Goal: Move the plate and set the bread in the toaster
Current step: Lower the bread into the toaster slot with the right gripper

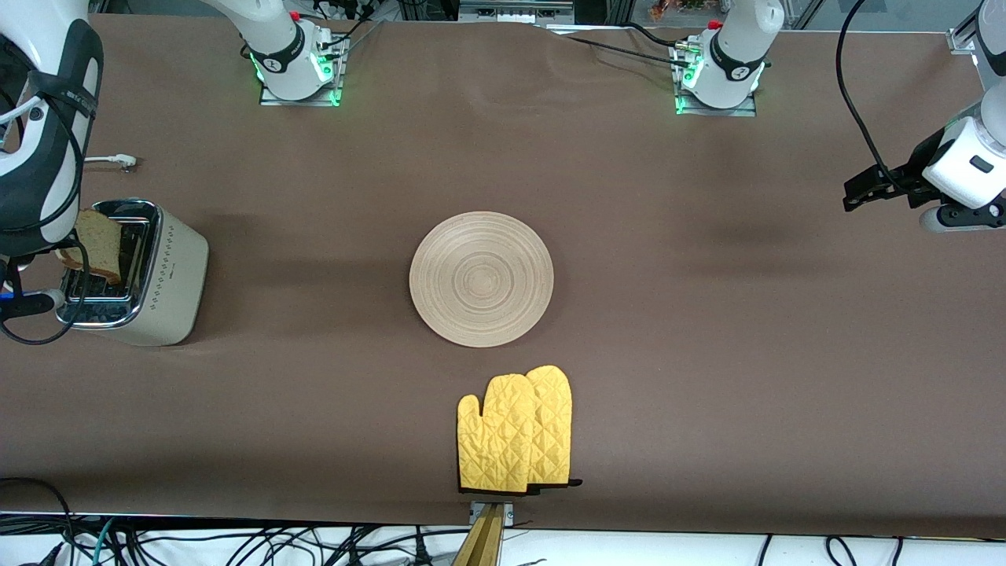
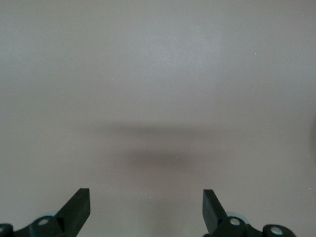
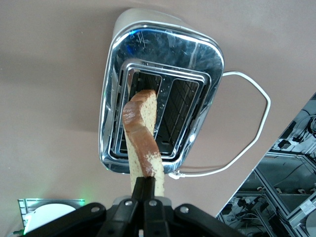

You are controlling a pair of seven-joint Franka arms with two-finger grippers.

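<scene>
The cream-white toaster [image 1: 161, 279] stands toward the right arm's end of the table. My right gripper [image 1: 69, 255] is shut on the bread [image 1: 100, 242] and holds the slice on edge just over the chrome top. In the right wrist view the right gripper [image 3: 150, 185] pinches the crust of the bread [image 3: 140, 126], whose free end hangs over the slots of the toaster [image 3: 202, 57]. The wooden plate [image 1: 481, 278] lies bare at the table's middle. My left gripper [image 1: 860, 192] waits open and empty over bare table at the left arm's end, and it also shows in the left wrist view [image 2: 146, 207].
A pair of yellow oven mitts [image 1: 516, 431] lies nearer the front camera than the plate, by the table's edge. The toaster's white cord [image 3: 254, 106] loops on the table, its plug [image 1: 119, 161] farther from the camera than the toaster.
</scene>
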